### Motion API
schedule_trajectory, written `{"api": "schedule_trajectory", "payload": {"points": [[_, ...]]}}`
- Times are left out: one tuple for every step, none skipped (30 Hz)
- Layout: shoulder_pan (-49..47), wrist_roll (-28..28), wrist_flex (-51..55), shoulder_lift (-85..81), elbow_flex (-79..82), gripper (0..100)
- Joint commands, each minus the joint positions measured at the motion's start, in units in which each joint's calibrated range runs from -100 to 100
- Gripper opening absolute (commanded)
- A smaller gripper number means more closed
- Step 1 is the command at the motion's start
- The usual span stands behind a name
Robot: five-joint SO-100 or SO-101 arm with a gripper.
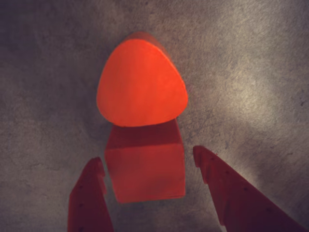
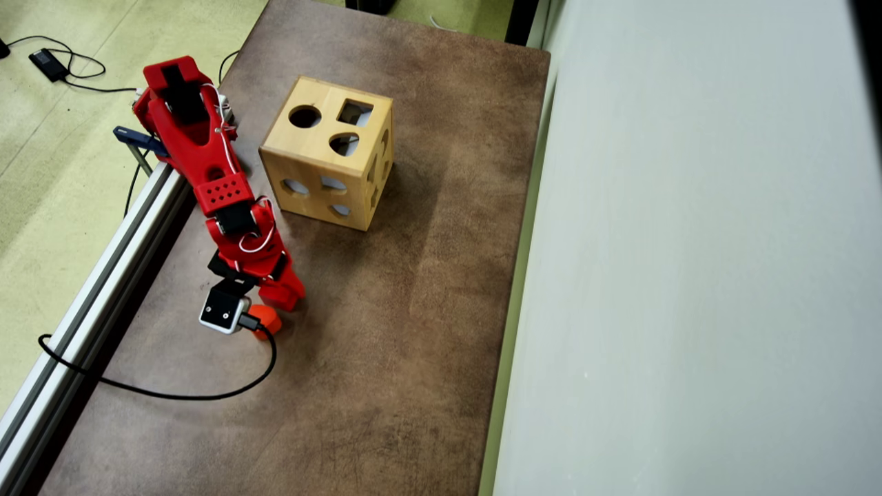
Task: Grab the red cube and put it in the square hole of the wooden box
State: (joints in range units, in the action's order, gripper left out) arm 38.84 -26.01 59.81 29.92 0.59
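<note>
1. Wrist view: the gripper (image 1: 149, 166) is seen w/ jaws spread, one red finger each side of the red cube (image 1: 146, 171); small gaps show on both sides, so no contact can be made out.
2. The red cube is resting on the brown table (image 1: 251, 72), between the fingertips.
3. An orange-red rounded block (image 1: 142, 83) is seen directly beyond the cube, touching or just abt touching its far edge.
4. Overhead view: the red arm (image 2: 220, 186) is stretched from the table's left edge, w/ the gripper (image 2: 275, 303) lowered near the mat; the cube is mostly hidden under it.
5. The orange-red block (image 2: 267, 318) is partly visible beside the wrist camera (image 2: 222, 311).
6. The wooden box (image 2: 324, 162) is placed well apart, further up the table, w/ the square hole (image 2: 355, 112) on its top face, next to round and heart-shaped cutouts.
</note>
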Motion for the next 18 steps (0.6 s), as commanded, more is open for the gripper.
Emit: {"api": "schedule_trajectory", "payload": {"points": [[0.2, -0.3, -0.7, -0.7, -2.6, 29], [0.2, -0.3, -0.7, -0.7, -2.6, 29], [0.1, -0.3, -0.7, -0.7, -2.6, 29], [-0.1, -0.3, -0.7, -0.7, -2.6, 29], [-0.2, -0.3, -0.7, -0.7, -2.6, 29], [-0.4, -0.3, -0.7, -0.7, -2.6, 29], [-0.4, -0.3, -0.7, -0.7, -2.6, 29], [-0.5, -0.3, -0.7, -0.7, -2.6, 29], [-0.5, -0.3, -0.7, -0.7, -2.6, 29], [-0.5, -0.3, -0.7, -0.7, -2.6, 29], [-0.5, -0.3, -0.7, -0.7, -2.6, 29], [-0.6, -0.3, -0.7, -0.7, -2.6, 29], [-0.6, -0.3, -0.7, -0.7, -2.6, 29], [-0.6, -0.3, -0.7, -0.7, -2.6, 29], [-0.7, -0.3, -0.7, -0.7, -2.6, 29], [-0.7, -0.3, -0.7, -0.6, -2.6, 29], [-0.7, -0.3, -0.7, -0.3, -2.6, 29], [-0.7, -0.3, -0.7, 0.2, -2.6, 29]]}}
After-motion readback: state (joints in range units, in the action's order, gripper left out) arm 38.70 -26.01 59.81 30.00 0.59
